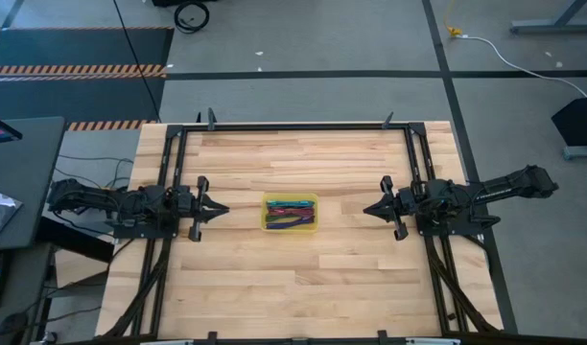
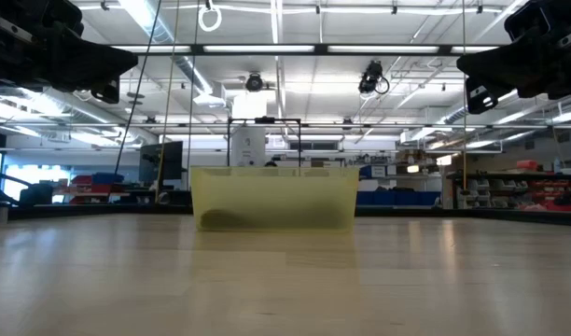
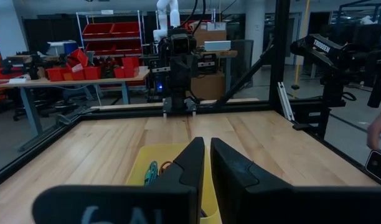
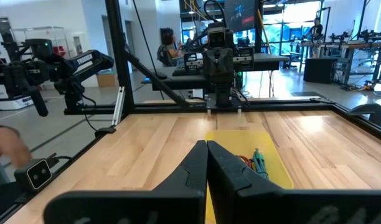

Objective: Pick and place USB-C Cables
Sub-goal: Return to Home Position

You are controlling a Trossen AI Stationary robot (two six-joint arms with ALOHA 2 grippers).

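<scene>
A small yellow tray (image 1: 291, 213) stands at the table's middle; it also shows in the low view (image 2: 274, 198). Several USB-C cables (image 1: 292, 212), green, teal, magenta and purple-blue, lie inside it. The left wrist view shows a teal one (image 3: 150, 173), the right wrist view a teal one (image 4: 260, 162). My left gripper (image 1: 223, 210) hovers shut left of the tray, pointing at it. My right gripper (image 1: 366, 210) hovers shut right of the tray, pointing at it. Both are empty and above the table.
Black frame rails (image 1: 293, 126) run along the table's far, left and right sides. A person's hand (image 3: 378, 127) shows beyond the table's edge. Bare wood (image 1: 293, 287) lies near and far of the tray.
</scene>
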